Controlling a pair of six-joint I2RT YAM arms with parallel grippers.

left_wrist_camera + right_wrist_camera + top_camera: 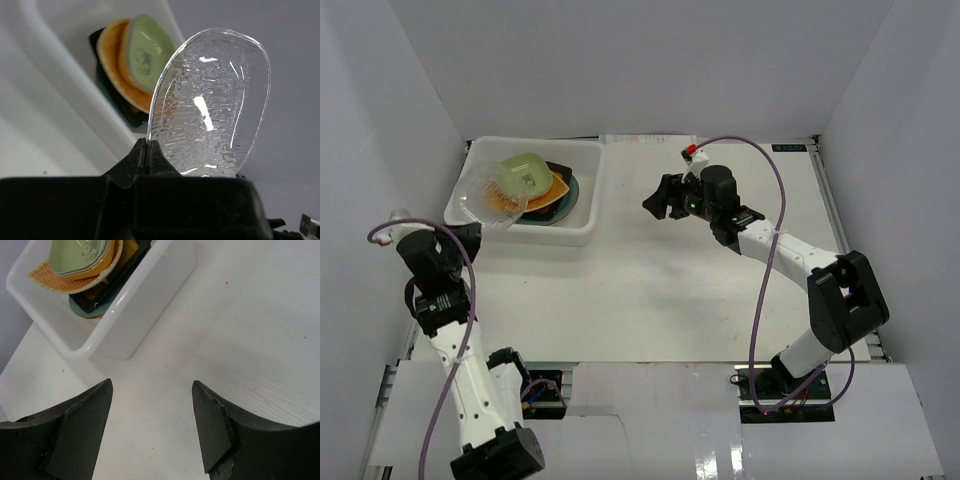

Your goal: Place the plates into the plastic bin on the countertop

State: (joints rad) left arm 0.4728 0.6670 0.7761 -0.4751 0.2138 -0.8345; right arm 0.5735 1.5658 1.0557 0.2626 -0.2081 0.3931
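My left gripper (470, 232) is shut on the rim of a clear, textured glass plate (492, 198) and holds it tilted over the near left edge of the plastic bin (590, 195). In the left wrist view the jaws (147, 145) pinch the clear plate (215, 100) at its lower edge. In the bin lies a stack of plates: a green rounded-square one (527, 175) on an orange one (510, 203), over dark and blue ones (563, 192). My right gripper (660, 198) is open and empty above the countertop (650, 280), to the right of the bin.
The right wrist view shows the bin's corner (145, 305), the green plate (80, 255) and the orange plate (50, 280), with bare countertop (250, 340) beneath the open fingers. White walls enclose the table on three sides.
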